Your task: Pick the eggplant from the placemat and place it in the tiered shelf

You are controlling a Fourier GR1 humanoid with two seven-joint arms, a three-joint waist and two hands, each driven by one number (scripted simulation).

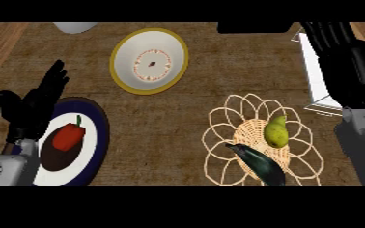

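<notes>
The dark purple eggplant (259, 165) lies on a woven wicker placemat (222, 125) at the lower right, with its tip pointing up-left. A yellow-green pear (276, 131) stands on the same mat, just above the eggplant. The white tiered shelf (314, 75) sits at the right edge, and my right arm hides part of it. My right hand (341, 63) stretches up along the right edge over the shelf, fingers straight, holding nothing. It is well above and to the right of the eggplant. At the left edge my left hand (37, 104) rests open, fingers up.
A dark-rimmed plate (96, 145) with a red bell pepper (69, 136) lies at the lower left beside my left hand. A white plate with a yellow rim (149, 60) sits at the top centre. A white object (75, 27) and a black one (253, 27) show at the far edge.
</notes>
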